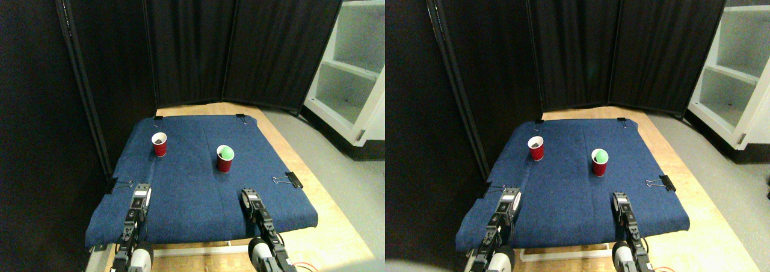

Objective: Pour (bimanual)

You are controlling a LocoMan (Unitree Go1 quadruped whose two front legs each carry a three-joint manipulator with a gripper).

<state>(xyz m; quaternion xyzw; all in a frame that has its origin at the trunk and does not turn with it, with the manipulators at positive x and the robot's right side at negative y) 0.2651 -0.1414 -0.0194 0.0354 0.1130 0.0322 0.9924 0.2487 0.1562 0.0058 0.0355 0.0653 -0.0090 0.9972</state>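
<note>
Black curtain (192,43) fills the back, folded in panels, with a white shelf unit (352,73) standing off to the right on the grey floor (355,182). Out front, the worktop (337,224), pale wood at its edges, carries a blue cloth (192,194) spread wide over it and pinned down by black clips, the plainest one (289,179) sitting at the cloth's right edge.

On the cloth, two red cups, both upright and well apart. The left cup (159,144) stands toward the far left corner, something dark inside it. The right cup (225,158) stands near the middle, nearer to us, its inside showing green.

Down at the near edge, both arms reach up over the cloth. The left tool (141,197) hangs low on the left, short of the left cup and clear of it. The right tool (249,197) sits just right of centre, below the right cup, apart from it too. Neither tool has hold of anything, and how far open either one stands, I cannot tell at this size.
</note>
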